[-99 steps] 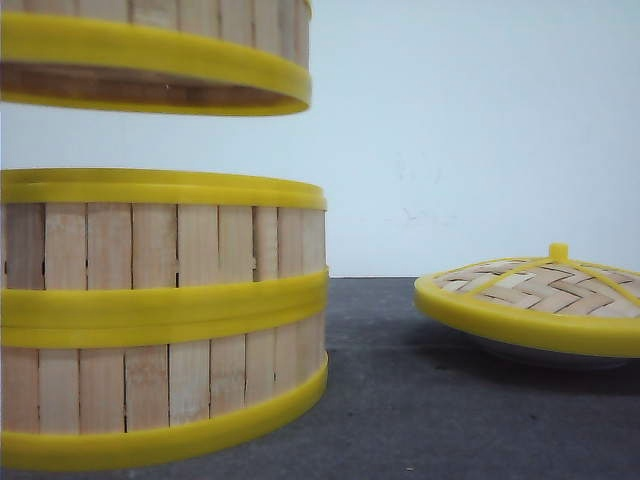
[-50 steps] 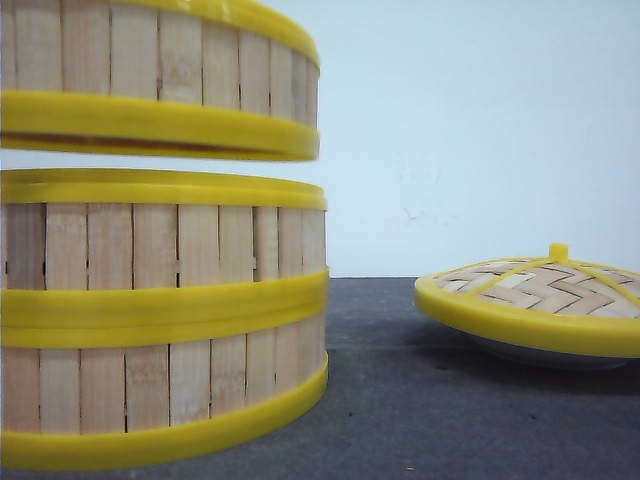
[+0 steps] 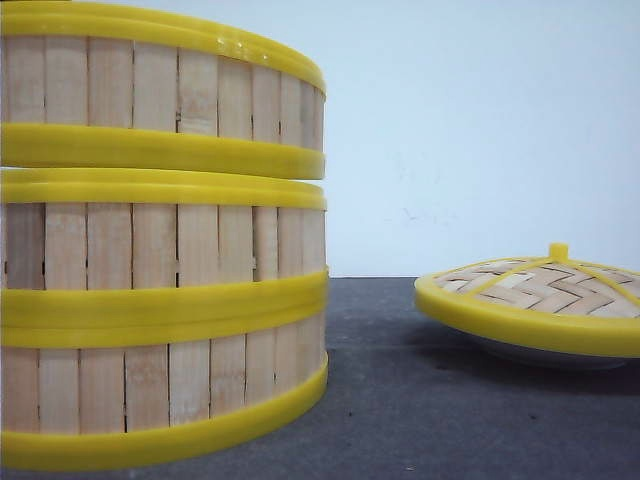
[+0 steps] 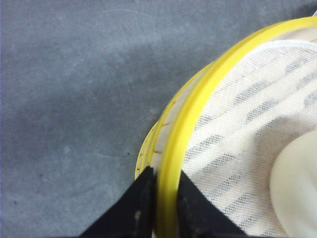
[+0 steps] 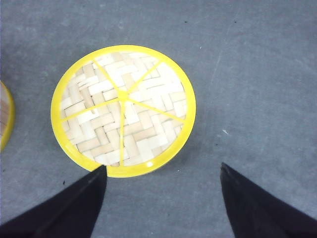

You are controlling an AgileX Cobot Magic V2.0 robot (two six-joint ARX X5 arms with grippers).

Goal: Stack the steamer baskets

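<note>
Front view cuts off the left side of the stack of steamer baskets (image 3: 160, 240), so only part of each round wall shows. The top basket (image 3: 160, 90) is held just above the middle basket (image 3: 160, 240), their yellow rings with a thin gap between, and the bottom basket (image 3: 160, 390) stands on the grey table (image 3: 420, 400). No arm appears in this view.

Left wrist view shows the left gripper (image 4: 166, 198) pinching the yellow rim of the top basket, one black finger outside the wall, one inside. White mesh cloth (image 4: 247, 129) lines the basket, and a pale rounded thing (image 4: 297, 188), blurred and cropped, lies on it.

Well apart to the right, the woven lid (image 3: 540, 290) rests on a white plate (image 3: 545, 355), mostly hidden beneath. The right gripper (image 5: 163, 198) hangs above it, fingers spread wide and holding nothing.
</note>
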